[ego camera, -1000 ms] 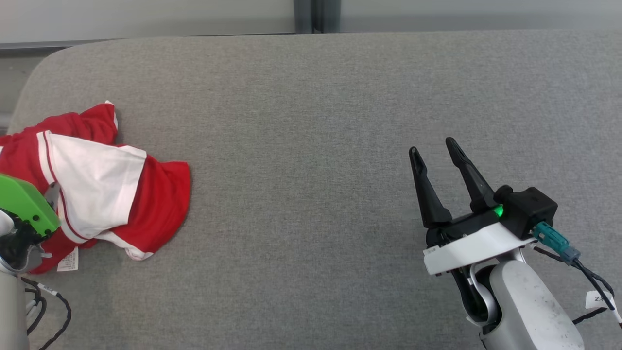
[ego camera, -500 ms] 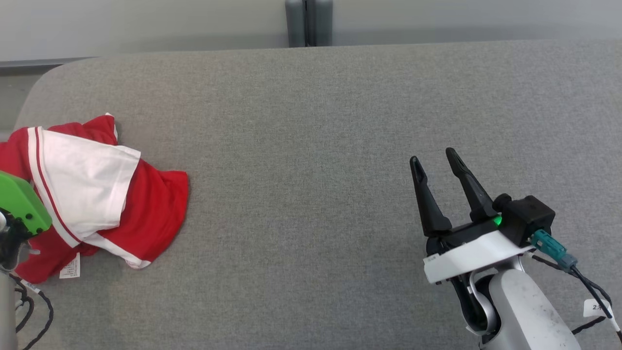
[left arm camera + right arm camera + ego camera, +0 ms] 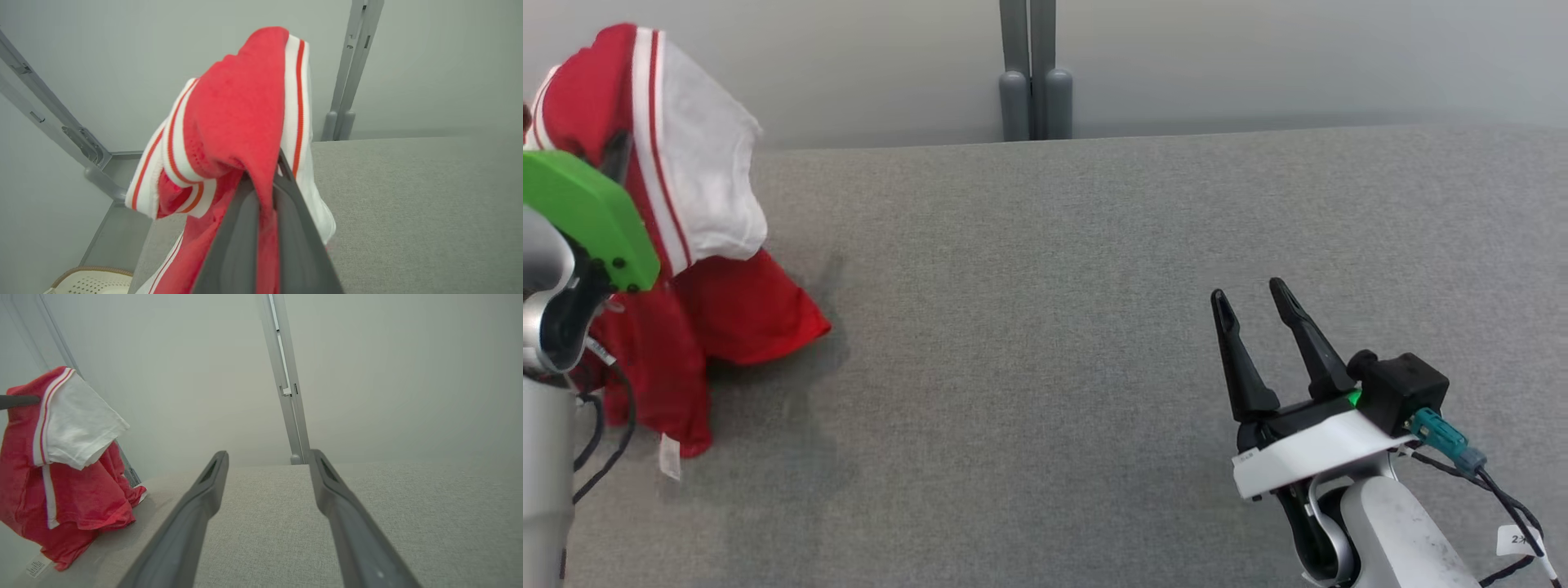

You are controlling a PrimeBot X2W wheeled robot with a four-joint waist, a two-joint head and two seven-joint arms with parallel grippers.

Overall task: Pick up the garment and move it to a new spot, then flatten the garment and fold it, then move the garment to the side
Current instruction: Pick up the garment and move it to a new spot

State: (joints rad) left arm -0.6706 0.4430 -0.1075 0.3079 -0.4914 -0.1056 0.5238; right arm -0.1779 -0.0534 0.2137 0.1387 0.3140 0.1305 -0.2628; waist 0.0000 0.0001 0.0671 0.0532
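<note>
Step one of the task, roughly halfway by my read. The left gripper [image 3: 263, 176] has its fingers pressed together, pinching a bunch of the red-and-white shirt [image 3: 698, 188] near a striped cuff or collar band. The shirt hangs crumpled from that pinch at the far left of the grey upholstered surface [image 3: 1045, 286]. Most of it is in the air. The lower red folds look to be touching or just brushing the surface, and a white care label [image 3: 670, 457] dangles at the bottom.

The right gripper [image 3: 1247, 291] is at the near right, well apart from the shirt, fingers spread and holding nothing.

Done: grasp made, shirt mostly raised.

Left: carry it to a new spot, likely toward the open middle. Then release, spread it flat, fold it and shift it to the side. Nothing is flattened or folded, and the shirt is one bunched mass. The single pinch point means the right arm will probably be needed for spreading.
</note>
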